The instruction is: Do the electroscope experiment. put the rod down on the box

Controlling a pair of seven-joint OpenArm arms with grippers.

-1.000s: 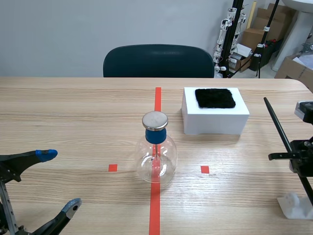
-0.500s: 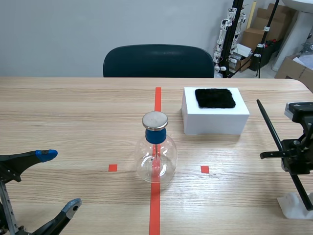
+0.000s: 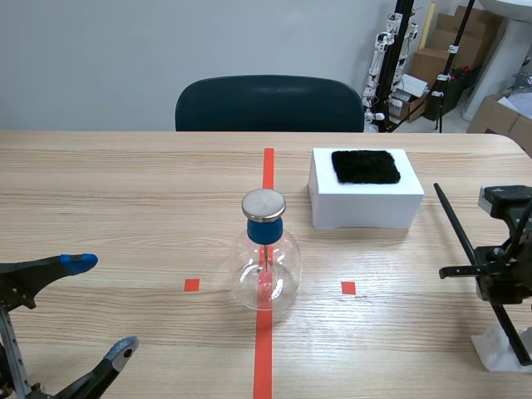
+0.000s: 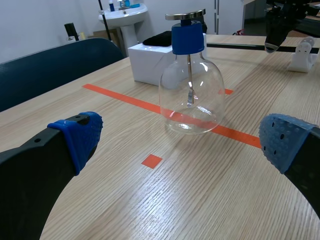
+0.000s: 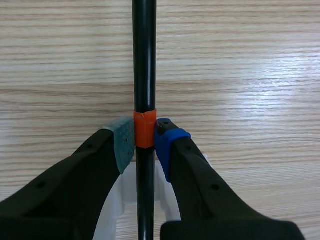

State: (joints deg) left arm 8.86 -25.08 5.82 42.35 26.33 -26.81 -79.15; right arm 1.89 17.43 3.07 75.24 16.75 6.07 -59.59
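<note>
A long black rod [image 3: 465, 245] with an orange band [image 5: 144, 129] is held tilted at the table's right side, my right gripper [image 5: 145, 142] shut on it at the band. Under the gripper stands a small white rod stand [image 3: 501, 349], also seen as the white stand [image 5: 125, 200] below the fingers. The white box [image 3: 366, 204] with a black fur patch [image 3: 366, 166] on top sits left of and beyond the rod. The glass flask electroscope [image 3: 264, 253] with blue stopper and metal cap stands mid-table. My left gripper [image 4: 180, 137] stands open near the front left, the electroscope [image 4: 191, 85] ahead of it.
A dark chair [image 3: 270, 104] stands behind the table's far edge. Cardboard boxes and stands [image 3: 432, 58] crowd the back right of the room. Bare wood lies between the electroscope and the box.
My right gripper has carried the rod leftward and a little lower, toward the table's middle. The left arm, the electroscope and the box have not moved.
</note>
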